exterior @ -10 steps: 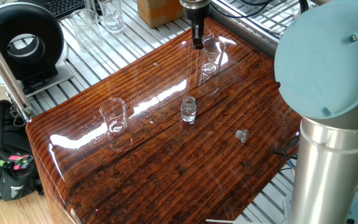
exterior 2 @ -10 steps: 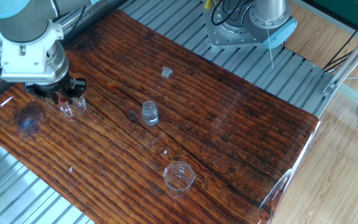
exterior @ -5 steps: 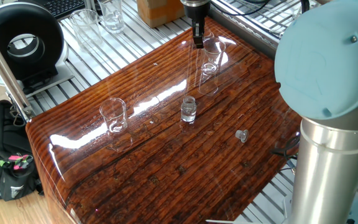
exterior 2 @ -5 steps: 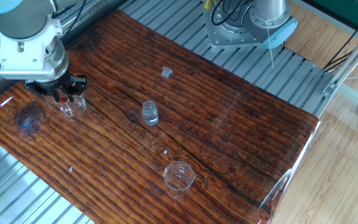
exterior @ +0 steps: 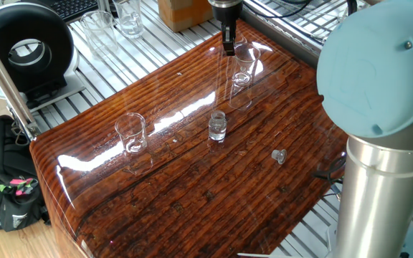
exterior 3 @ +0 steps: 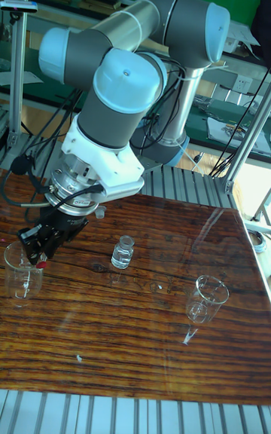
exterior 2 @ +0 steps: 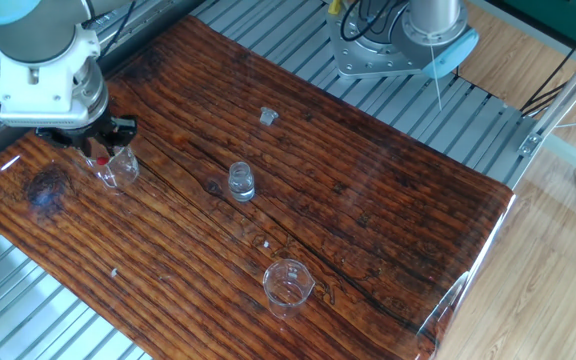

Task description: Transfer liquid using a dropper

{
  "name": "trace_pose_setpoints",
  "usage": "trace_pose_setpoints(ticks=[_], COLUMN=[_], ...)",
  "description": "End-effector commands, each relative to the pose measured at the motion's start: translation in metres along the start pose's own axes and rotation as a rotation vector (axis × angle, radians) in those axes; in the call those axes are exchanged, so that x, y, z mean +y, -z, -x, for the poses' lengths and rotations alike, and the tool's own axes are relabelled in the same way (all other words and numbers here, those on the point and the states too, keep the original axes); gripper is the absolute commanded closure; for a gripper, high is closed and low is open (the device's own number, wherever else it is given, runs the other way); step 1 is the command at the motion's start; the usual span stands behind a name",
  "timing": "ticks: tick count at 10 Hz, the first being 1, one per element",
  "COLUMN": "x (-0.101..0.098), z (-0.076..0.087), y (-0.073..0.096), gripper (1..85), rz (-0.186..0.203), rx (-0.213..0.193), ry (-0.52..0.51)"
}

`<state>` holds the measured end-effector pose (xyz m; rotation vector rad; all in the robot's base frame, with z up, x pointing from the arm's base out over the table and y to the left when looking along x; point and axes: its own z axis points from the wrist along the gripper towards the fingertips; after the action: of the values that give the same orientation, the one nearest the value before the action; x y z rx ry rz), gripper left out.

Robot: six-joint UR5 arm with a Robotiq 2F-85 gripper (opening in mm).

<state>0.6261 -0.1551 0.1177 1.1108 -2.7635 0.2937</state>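
Observation:
My gripper [exterior: 229,47] [exterior 2: 99,152] [exterior 3: 38,253] hangs over a clear beaker [exterior: 244,66] [exterior 2: 120,170] [exterior 3: 20,274] at the table's corner. It is shut on the dropper, whose red bulb [exterior 2: 102,161] [exterior 3: 41,261] shows between the fingers. The thin tube points down into the beaker and is barely visible. A small glass vial [exterior: 217,127] [exterior 2: 241,181] [exterior 3: 123,252] stands mid-table, open, with its cap [exterior: 279,155] [exterior 2: 267,117] lying apart. I cannot make out the liquid in any vessel.
A second clear beaker [exterior: 131,133] [exterior 2: 288,284] [exterior 3: 208,298] stands toward the other end of the wooden table [exterior 2: 368,200]. The arm's column [exterior: 382,179] rises at the table's side. More glassware [exterior: 117,21], a box [exterior: 181,11] and a black ring device [exterior: 27,46] sit beyond the table.
The gripper with the dropper has risen slightly above the beaker. Nothing else has moved.

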Motion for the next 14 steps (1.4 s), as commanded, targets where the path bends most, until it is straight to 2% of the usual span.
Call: trace_pose_setpoints(ticks=[1,3,4,5,7,10,13,14], x=[0.002,0.005,0.006,0.002,-0.004,-0.006,-0.01,-0.004], z=[-0.004,-0.002,0.015,0.032,0.051,0.031,0.033,0.034], y=[0.001,0.001,0.003,0.0,-0.011,-0.004,-0.011,-0.013], gripper=[50.0,50.0,50.0,50.0,50.0,50.0,50.0,50.0], rz=[0.011,0.026,0.041,0.036,0.034,0.012,0.019,0.046], rx=[0.011,0.011,0.005,0.009,0.002,0.054,0.069,0.073], ry=[-0.017,-0.022,-0.03,-0.042,-0.041,-0.034,-0.031,-0.038])
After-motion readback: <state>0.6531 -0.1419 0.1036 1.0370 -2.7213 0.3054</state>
